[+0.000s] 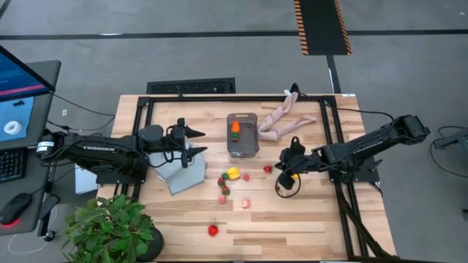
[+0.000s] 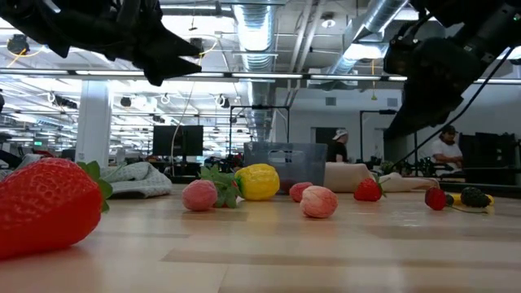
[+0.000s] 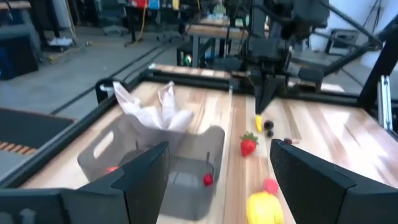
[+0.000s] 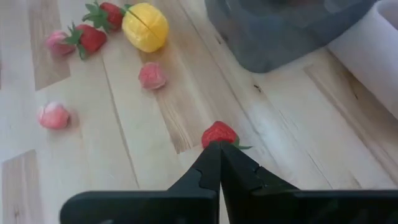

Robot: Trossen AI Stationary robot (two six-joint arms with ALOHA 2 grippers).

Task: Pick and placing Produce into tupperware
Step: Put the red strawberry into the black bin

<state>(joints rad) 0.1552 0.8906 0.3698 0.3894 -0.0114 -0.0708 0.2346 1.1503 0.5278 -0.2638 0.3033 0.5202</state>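
The tupperware (image 1: 242, 135) stands at the table's middle, toward its far edge, with an orange carrot (image 1: 235, 130) inside. Loose produce lies on the wood nearer the front: a yellow lemon (image 1: 233, 173), strawberries (image 1: 222, 180), pink berries (image 1: 246, 204), and one strawberry (image 4: 219, 133) to the right of the tub. My right gripper (image 4: 219, 146) is shut and slants down toward that strawberry; in the low view it hangs well above the table (image 2: 407, 106). A small banana and dark berries (image 3: 263, 126) lie below it. My left gripper (image 1: 202, 142) is open, raised left of the tub, pointing level at it.
A folded grey-blue cloth (image 1: 179, 172) lies under my left gripper. A beige limp object (image 1: 285, 117) sprawls at the far right of the tub. One strawberry (image 1: 213, 230) sits alone near the front edge. A potted plant (image 1: 110, 230) stands on the front left corner.
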